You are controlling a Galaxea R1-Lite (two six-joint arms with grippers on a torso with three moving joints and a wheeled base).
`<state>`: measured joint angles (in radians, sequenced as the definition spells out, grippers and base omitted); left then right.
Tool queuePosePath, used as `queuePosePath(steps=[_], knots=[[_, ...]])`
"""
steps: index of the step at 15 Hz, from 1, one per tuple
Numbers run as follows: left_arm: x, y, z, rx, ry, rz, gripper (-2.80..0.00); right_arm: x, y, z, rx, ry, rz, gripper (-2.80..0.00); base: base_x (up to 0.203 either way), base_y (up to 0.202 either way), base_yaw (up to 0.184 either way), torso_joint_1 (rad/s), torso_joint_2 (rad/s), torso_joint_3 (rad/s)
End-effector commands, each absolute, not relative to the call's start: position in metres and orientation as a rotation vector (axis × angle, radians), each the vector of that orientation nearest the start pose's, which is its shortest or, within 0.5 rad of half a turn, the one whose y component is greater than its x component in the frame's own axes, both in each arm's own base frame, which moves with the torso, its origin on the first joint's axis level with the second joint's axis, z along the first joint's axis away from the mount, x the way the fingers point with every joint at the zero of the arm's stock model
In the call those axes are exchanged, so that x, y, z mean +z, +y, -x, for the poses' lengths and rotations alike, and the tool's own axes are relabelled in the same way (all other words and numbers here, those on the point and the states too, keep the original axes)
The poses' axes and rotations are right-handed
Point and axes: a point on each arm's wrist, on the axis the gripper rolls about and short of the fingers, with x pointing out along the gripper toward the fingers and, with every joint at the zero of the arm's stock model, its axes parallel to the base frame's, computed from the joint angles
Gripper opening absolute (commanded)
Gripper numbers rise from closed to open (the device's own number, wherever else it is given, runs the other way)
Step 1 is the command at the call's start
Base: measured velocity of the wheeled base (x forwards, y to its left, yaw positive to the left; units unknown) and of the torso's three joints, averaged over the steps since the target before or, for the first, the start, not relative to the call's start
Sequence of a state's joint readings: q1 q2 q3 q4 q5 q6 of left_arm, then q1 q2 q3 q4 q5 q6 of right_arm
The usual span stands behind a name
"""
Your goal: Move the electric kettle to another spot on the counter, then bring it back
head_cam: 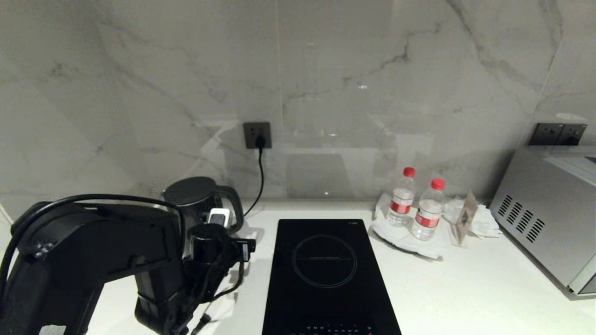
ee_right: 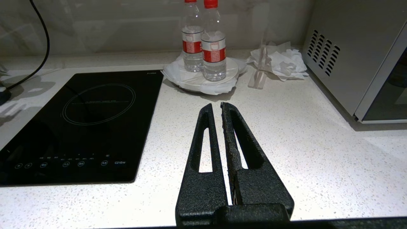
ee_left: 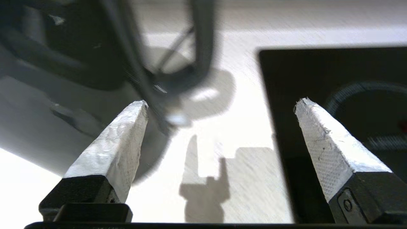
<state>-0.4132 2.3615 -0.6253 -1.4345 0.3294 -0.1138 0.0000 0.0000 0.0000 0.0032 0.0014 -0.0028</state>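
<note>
The black electric kettle stands upright at the back left of the white counter, its loop handle turned toward the hob. My left arm reaches in from the lower left and hides the kettle's lower part. In the left wrist view the left gripper is open, its white-wrapped fingers wide apart over bare counter. The blurred kettle and its handle lie just ahead, not between the fingers. My right gripper hovers shut and empty over the counter.
A black induction hob is set into the counter right of the kettle. Two red-capped water bottles stand on a white plate to the right of it. A silver oven fills the right end. A cord hangs from the wall socket.
</note>
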Motion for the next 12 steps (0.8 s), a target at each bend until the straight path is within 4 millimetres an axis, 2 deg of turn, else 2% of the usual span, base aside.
queuePosePath(steps=[1,3,6,12], knots=[[-0.019,-0.142,-0.319,-0.088,0.311,-0.010,0.00,0.075,0.000,0.023,0.003,0.003,0.003,-2.80,0.000,0.000,0.000,0.000,0.00,0.000],[-0.031,-0.148,-0.313,-0.109,0.326,-0.022,0.00,0.075,0.000,0.023,0.002,0.003,0.003,-2.80,0.000,0.000,0.000,0.000,0.00,0.000],[-0.040,-0.157,-0.310,-0.133,0.338,-0.034,0.00,0.075,0.000,0.023,0.003,0.003,0.003,-2.80,0.000,0.000,0.000,0.000,0.00,0.000],[-0.048,-0.172,-0.321,-0.156,0.369,-0.122,0.00,0.075,0.000,0.023,0.002,0.003,0.003,-2.80,0.000,0.000,0.000,0.000,0.00,0.000]])
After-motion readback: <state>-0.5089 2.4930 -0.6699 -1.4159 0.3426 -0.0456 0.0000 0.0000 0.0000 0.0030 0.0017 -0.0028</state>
